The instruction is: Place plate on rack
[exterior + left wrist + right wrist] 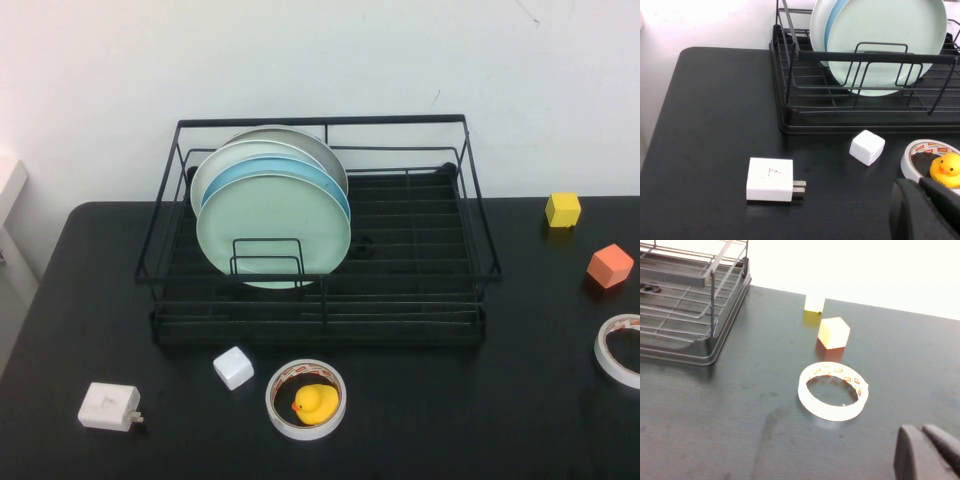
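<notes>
The rack (320, 250) is a wide rectangular basket of thin black wire with tall railed sides and a slatted base, standing at the back of a matte black table (500, 420) against a white wall. In its left half four round plates stand on edge, stacked face to back: the plate (273, 228), pale mint green, matte, with a shallow rim, is the frontmost, its flat face turned toward the robot and its lower edge behind a small wire loop; just behind it is a light blue plate (322, 178), then two grey-white plates (290, 140). The right half of the rack holds nothing but slats. In front of the rack lie a small white cube (233, 367), a white plug adapter (108, 406) with metal prongs, and a white tape roll (305, 399) lying flat with a yellow rubber duck (316, 403) sitting inside its ring. Toward the right are a yellow cube (563, 209), an orange block (609, 265) and a second tape roll (620, 350). The left gripper (925, 210) hovers high over the table near the duck; the right gripper (927, 452) hovers near the second roll; both sets of fingers look pressed together, holding nothing.
</notes>
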